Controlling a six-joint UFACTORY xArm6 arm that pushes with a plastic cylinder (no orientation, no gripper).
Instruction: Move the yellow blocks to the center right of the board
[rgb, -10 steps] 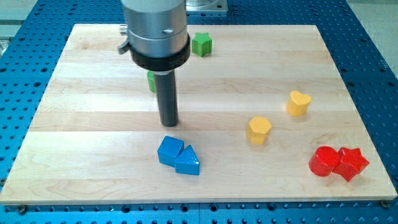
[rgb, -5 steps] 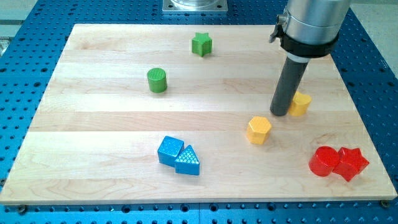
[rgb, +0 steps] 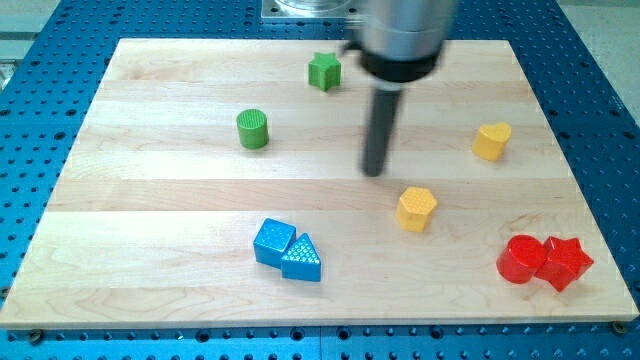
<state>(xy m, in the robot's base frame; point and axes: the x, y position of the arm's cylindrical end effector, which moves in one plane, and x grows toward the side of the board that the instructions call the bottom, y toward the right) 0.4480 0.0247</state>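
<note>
A yellow heart-shaped block (rgb: 491, 141) lies at the board's right side, near mid height. A yellow hexagonal block (rgb: 416, 209) lies below and left of it. My tip (rgb: 374, 172) is moving low over the board above and left of the hexagon, a short gap away, and well left of the heart block. It touches neither block.
A green star (rgb: 323, 71) sits near the top edge and a green cylinder (rgb: 253, 129) at upper left. A blue cube (rgb: 273, 242) and blue triangle (rgb: 302, 259) touch at bottom centre. A red cylinder (rgb: 521, 260) and red star (rgb: 565, 262) sit at bottom right.
My tip swept from the view's left to beside the yellow heart, then came back left. The heart block has shifted slightly right and up. The hexagon has not moved.
</note>
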